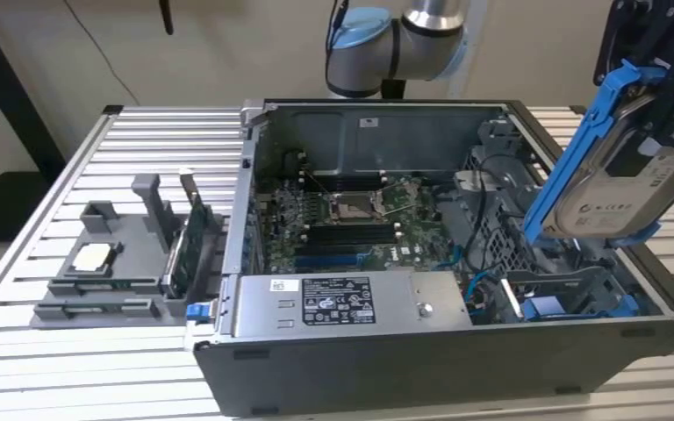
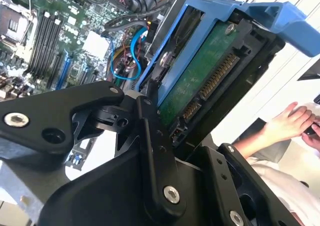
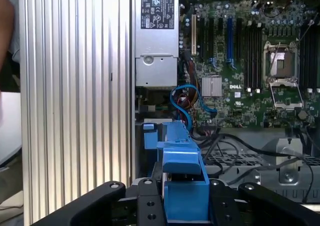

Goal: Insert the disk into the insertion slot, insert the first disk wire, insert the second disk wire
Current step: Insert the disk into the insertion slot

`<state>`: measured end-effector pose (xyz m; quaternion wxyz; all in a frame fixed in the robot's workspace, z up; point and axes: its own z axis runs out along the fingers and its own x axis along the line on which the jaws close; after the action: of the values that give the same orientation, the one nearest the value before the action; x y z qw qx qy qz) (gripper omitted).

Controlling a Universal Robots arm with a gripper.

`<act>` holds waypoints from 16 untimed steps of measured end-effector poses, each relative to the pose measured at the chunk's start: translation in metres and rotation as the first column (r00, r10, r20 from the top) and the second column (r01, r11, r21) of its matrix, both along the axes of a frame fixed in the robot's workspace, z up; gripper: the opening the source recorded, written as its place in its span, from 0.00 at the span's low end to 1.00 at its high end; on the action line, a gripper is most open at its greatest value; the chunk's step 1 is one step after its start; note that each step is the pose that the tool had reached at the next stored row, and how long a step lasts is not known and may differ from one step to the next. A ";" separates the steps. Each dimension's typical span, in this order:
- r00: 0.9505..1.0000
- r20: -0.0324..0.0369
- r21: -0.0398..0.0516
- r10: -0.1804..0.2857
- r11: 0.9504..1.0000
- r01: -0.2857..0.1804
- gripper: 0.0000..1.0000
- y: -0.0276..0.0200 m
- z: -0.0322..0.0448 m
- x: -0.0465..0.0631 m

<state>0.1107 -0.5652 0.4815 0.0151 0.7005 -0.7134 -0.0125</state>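
Your gripper [image 1: 663, 105] has the disk [image 1: 613, 197] clamped; fingers [image 3: 148, 206] are closed against the two sides of its blue carrier frame, with no gap showing in the first wrist view; the green circuit board [image 2: 192, 81] faces the second wrist view. The disk hangs tilted in the air over the exterior view's right end of the computer case [image 1: 431, 368], label side outward; its lower end is above the insertion slot [image 1: 571, 282] and apart from it. The slot stands open, with blue fittings inside and nothing seated in it; so you're on step one, judged as mid-carry, disk not yet entered. Blue cables [image 1: 474, 272] lie loose between the motherboard [image 1: 349, 215] and the slot; probably the disk wires, though you cannot confirm it; nothing is plugged to the disk, so both wire steps remain. A person's hand [image 2: 289, 123] rests beyond the case in the second wrist view.
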 end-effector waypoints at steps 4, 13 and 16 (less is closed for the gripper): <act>1.000 0.000 -0.001 0.000 1.000 0.000 0.33 -0.0001 -0.0019 0.000; 1.000 0.000 -0.001 0.000 1.000 0.000 0.33 -0.0001 -0.0056 0.000; 1.000 0.000 -0.001 0.000 1.000 0.000 0.33 -0.0001 -0.0060 0.000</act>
<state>0.1106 -0.5653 0.4755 0.0154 0.7005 -0.7134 -0.0121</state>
